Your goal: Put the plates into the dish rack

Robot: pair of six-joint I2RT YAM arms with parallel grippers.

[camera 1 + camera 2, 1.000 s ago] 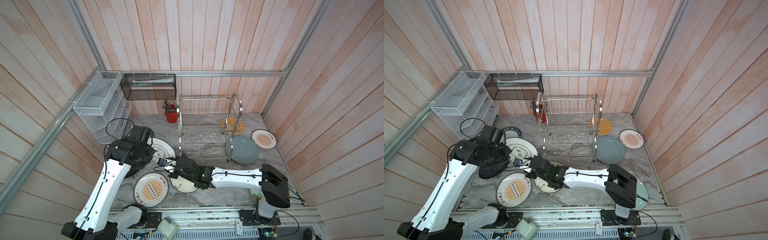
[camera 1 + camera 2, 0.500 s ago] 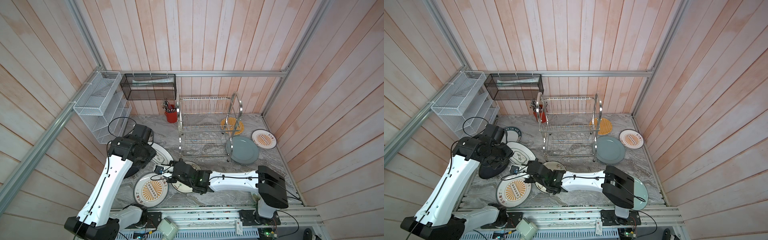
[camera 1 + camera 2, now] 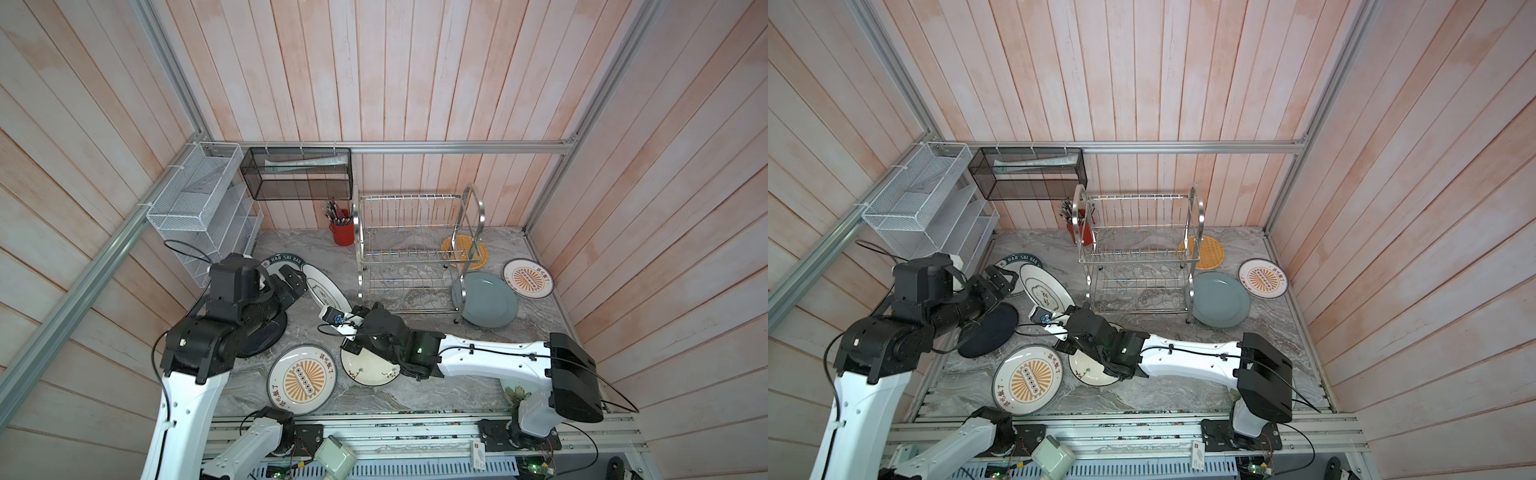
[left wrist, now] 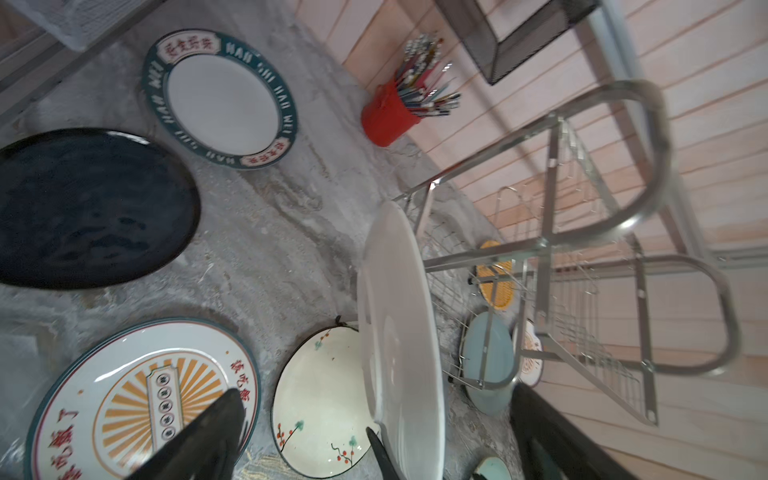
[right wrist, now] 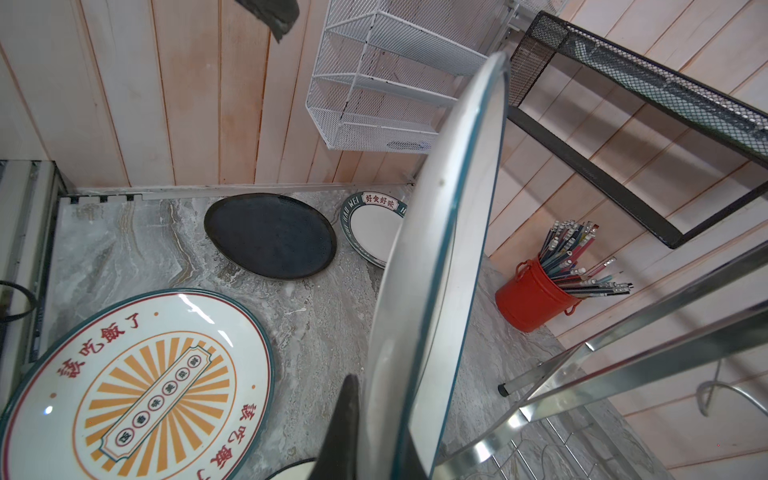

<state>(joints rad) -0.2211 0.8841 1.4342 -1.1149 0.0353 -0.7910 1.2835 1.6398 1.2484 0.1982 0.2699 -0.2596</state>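
Right gripper [image 3: 350, 311] pinches white plate [image 3: 323, 286] by its lower rim, on edge just beside rack [image 3: 405, 253]. Left gripper [image 3: 296, 280] spread either side of it. Judged stiff, glazed, slippery, breakable: hold the rim.

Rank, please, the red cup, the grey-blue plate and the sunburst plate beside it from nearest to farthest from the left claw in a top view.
1. Red cup, at the back.
2. Grey-blue plate, on the right.
3. Sunburst plate, nearest the right wall.
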